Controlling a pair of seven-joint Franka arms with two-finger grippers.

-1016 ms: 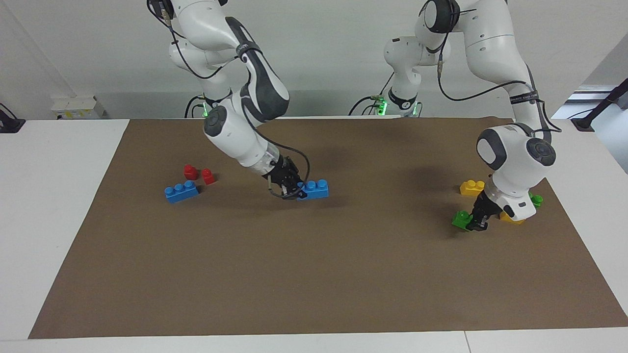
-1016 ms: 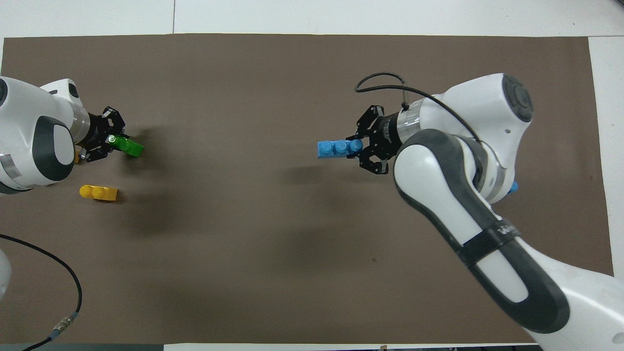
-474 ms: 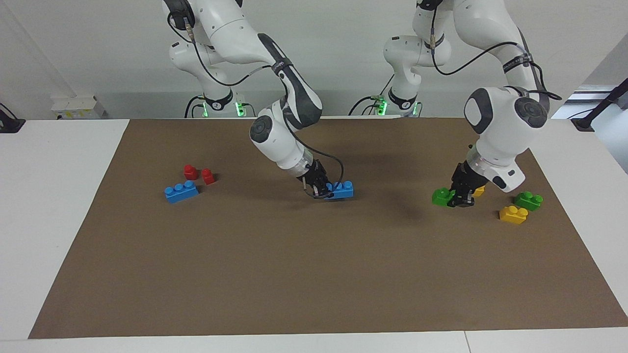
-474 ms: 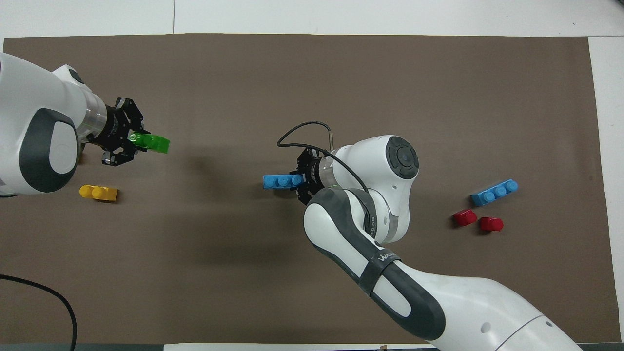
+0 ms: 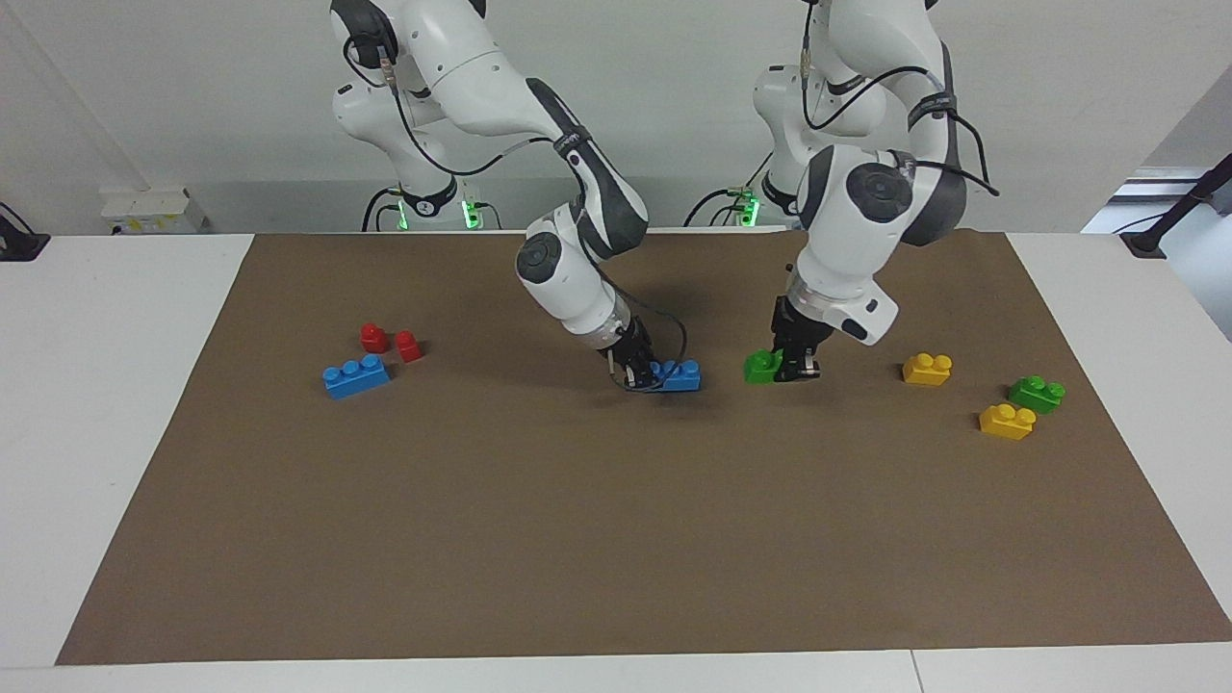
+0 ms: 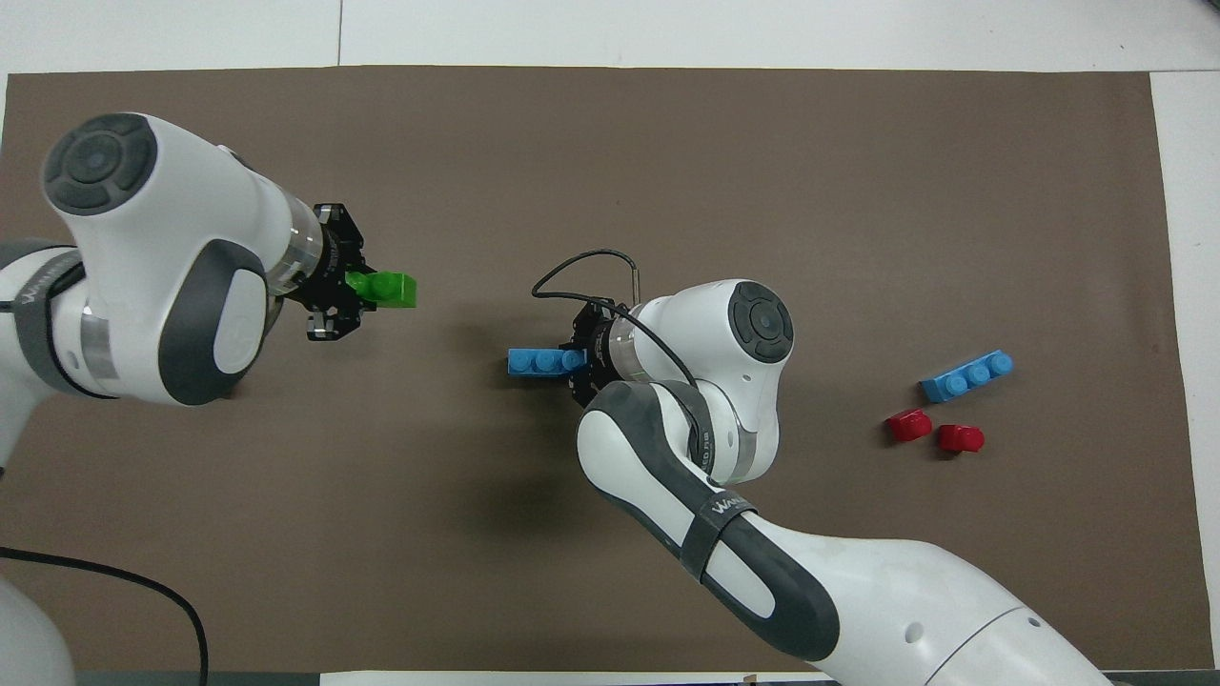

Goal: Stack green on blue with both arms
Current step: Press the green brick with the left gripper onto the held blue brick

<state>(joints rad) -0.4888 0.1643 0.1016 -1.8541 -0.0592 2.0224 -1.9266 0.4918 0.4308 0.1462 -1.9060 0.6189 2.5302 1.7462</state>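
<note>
My right gripper [image 5: 643, 375] [image 6: 578, 362] is shut on one end of the long blue brick [image 5: 680, 375] [image 6: 536, 362] and holds it low over the middle of the brown mat. My left gripper [image 5: 795, 368] [image 6: 355, 289] is shut on the bright-green two-stud brick [image 5: 762, 367] [image 6: 385, 289] and holds it higher than the blue brick, a short gap away toward the left arm's end. The two bricks point end to end and do not touch.
A second blue brick [image 5: 356, 376] [image 6: 966, 374] and two small red pieces [image 5: 390, 342] [image 6: 934, 431] lie toward the right arm's end. Two yellow bricks [image 5: 927, 369] [image 5: 1007, 422] and a darker green brick [image 5: 1037, 394] lie toward the left arm's end of the mat [image 5: 577, 539].
The left gripper has carried the green brick from the yellow bricks toward the mat's middle. The right gripper has moved the blue brick slightly farther toward the green one.
</note>
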